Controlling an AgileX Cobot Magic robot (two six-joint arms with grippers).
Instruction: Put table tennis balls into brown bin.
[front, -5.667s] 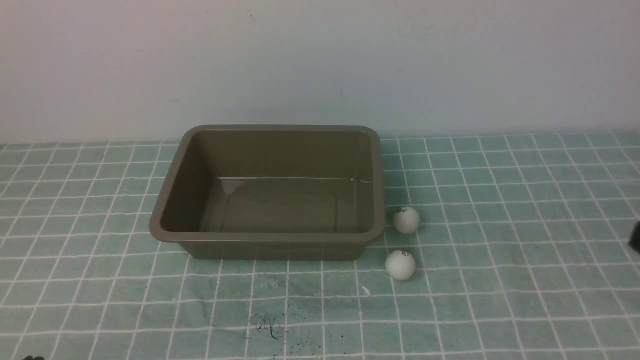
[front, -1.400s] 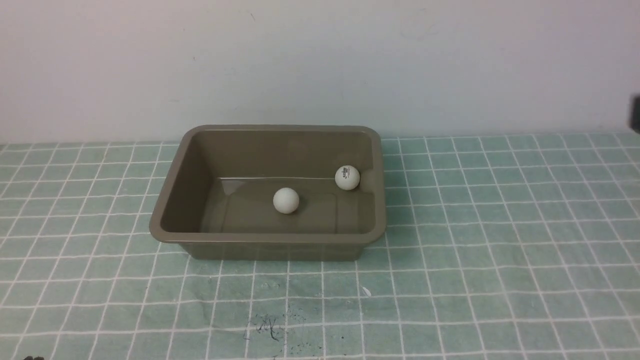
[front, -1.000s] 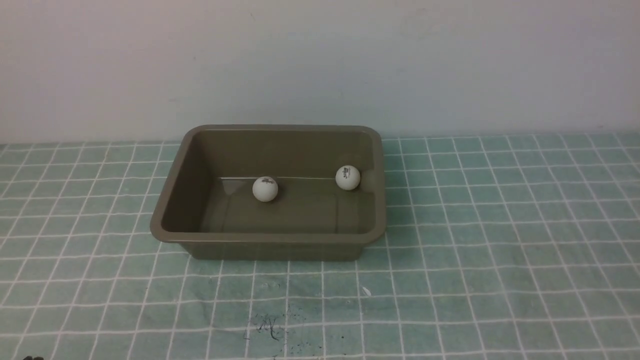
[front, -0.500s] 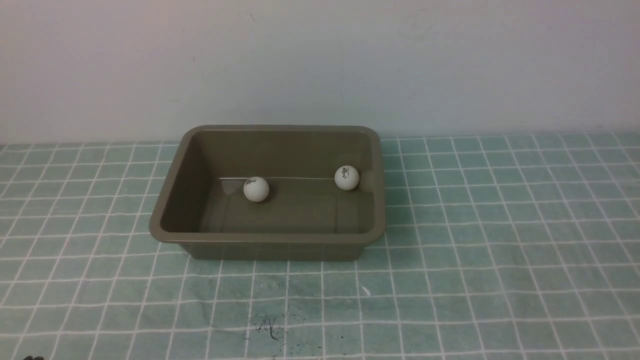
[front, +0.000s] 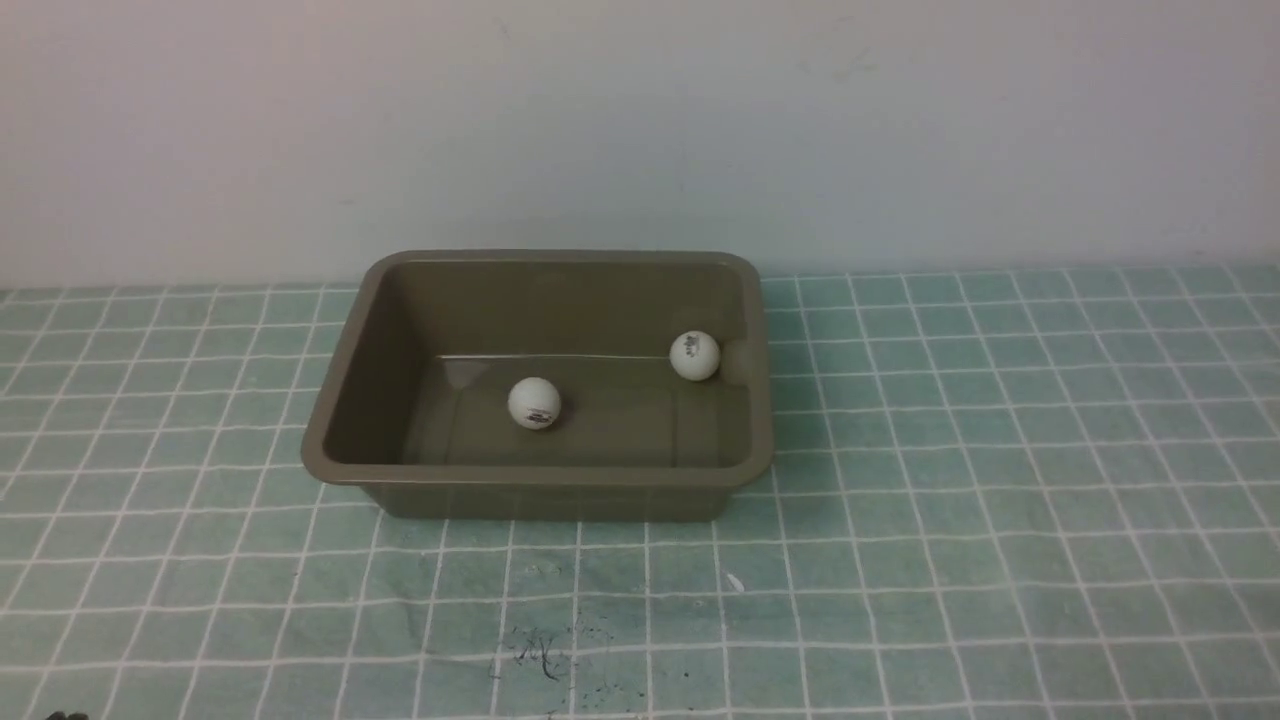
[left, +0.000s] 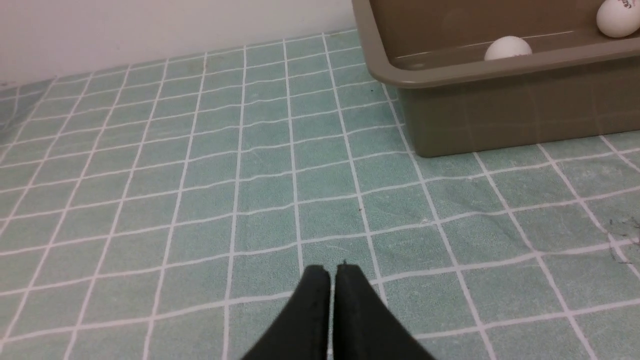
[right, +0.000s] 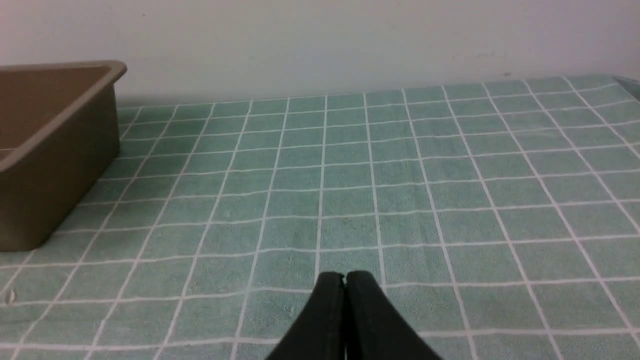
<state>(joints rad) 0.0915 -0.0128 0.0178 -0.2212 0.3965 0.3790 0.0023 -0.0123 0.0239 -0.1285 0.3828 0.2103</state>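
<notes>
Tablecloth (front: 1000, 450): balls (front: 534, 403) far from fingers (left: 315, 300).

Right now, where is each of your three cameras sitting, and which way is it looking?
Front view: between my arms, looking forward and down at the olive-brown rectangular plastic bin holding two small white table tennis balls; no arm shows.
Left wrist view: low over the green checked tablecloth, facing the bin; my shut black left hand shows.
Right wrist view: low over the cloth, facing the white wall; my shut black right hand shows.
Shared: front and left wrist views both show the bin and both balls.
</notes>
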